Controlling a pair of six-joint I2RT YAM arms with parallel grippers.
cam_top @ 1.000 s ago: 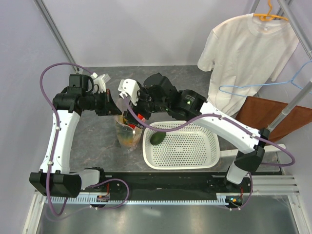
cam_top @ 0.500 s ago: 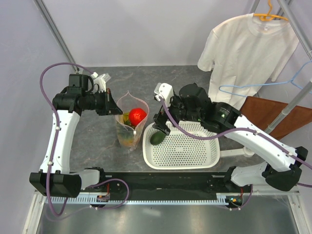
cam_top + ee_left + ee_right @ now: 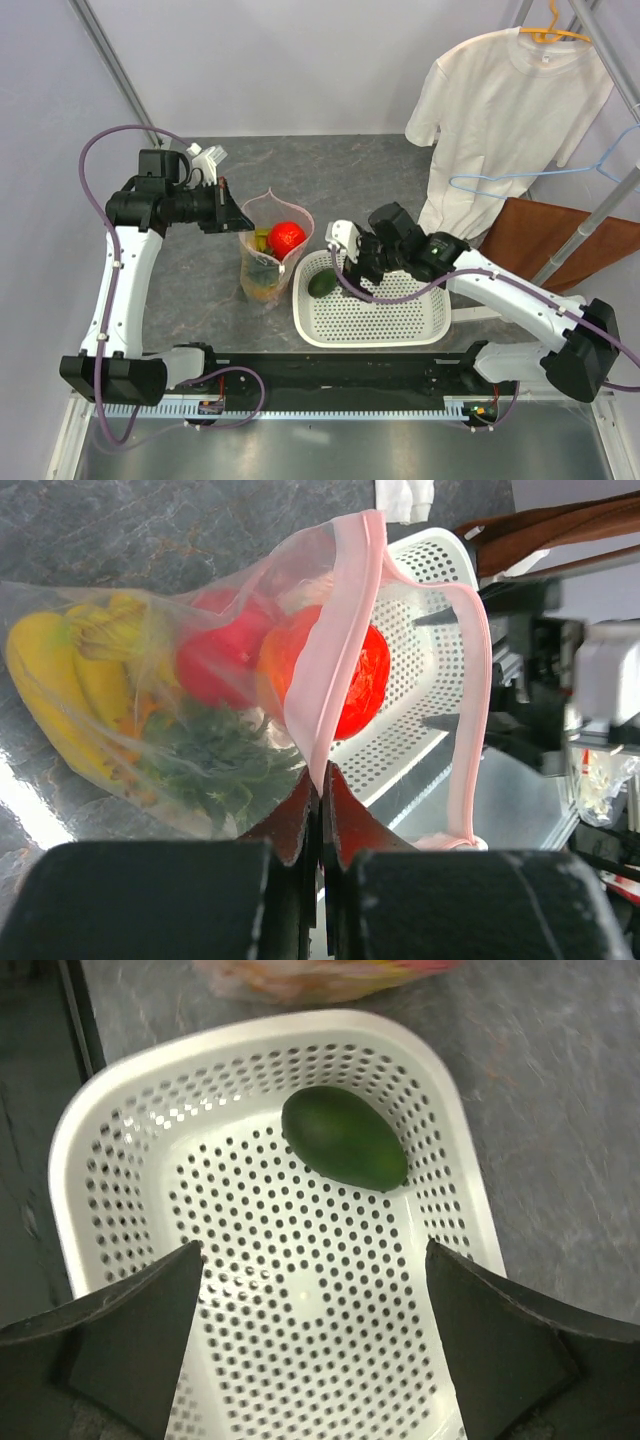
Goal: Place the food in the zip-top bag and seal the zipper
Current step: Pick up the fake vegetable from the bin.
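The clear zip-top bag (image 3: pixel 264 268) stands upright left of the basket, its pink zipper (image 3: pixel 338 630) gaping. My left gripper (image 3: pixel 320 780) is shut on the near zipper edge, holding the mouth up. Inside I see the banana bunch (image 3: pixel 60 675), the red apple (image 3: pixel 215 655), the leafy greens (image 3: pixel 215 765) and the red-orange fruit (image 3: pixel 287 235) at the top. The dark green avocado (image 3: pixel 345 1137) lies in the white basket's (image 3: pixel 250 1035) left end. My right gripper (image 3: pixel 315 1250) hangs open over the basket, just right of the avocado (image 3: pixel 322 285), with nothing between its fingers.
The white perforated basket (image 3: pixel 400 320) sits right of the bag. A white T-shirt (image 3: pixel 510 110) on a hanger, a blue hanger (image 3: pixel 530 180) and a brown board (image 3: pixel 540 235) stand at the back right. A black rail (image 3: pixel 330 375) runs along the near edge.
My right arm has drawn back from above the bag's mouth and come down over the basket. The red-orange fruit now rests in the bag. My left gripper keeps its hold.
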